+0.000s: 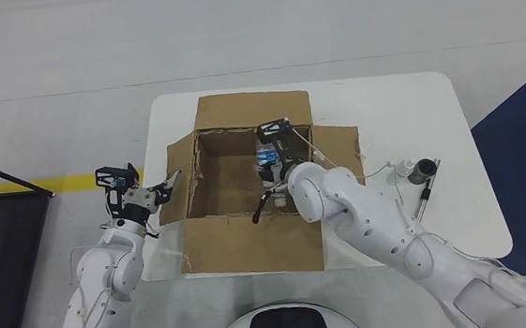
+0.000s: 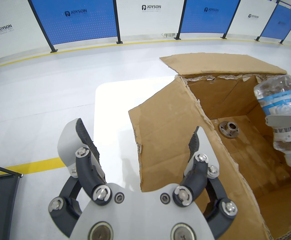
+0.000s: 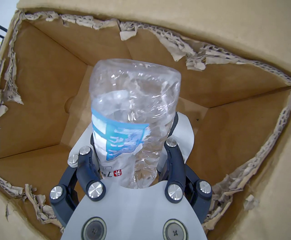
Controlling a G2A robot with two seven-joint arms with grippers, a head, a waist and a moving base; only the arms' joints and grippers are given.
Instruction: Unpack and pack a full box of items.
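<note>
Cardboard box (image 1: 251, 245) sits open on a white table (image 1: 409, 114). Right gripper (image 3: 136, 136) clamps a crumpled water bottle (image 3: 134, 102) at the box's opening; left gripper (image 2: 137, 127) hangs spread beside a flap. Its dented walls may buckle, dropping the bottle onto the metal flange (image 2: 229, 128) below.

Brown cardboard box (image 1: 251, 245), clear bottle (image 3: 134, 109) (blue-and-white label (image 3: 118, 136)), white table (image 1: 408, 104).

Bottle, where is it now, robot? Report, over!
Right gripper shut on plastic bottle, bottom pointing into open cardboard box. Left gripper open beside box flap. Metal flange on box floor.
</note>
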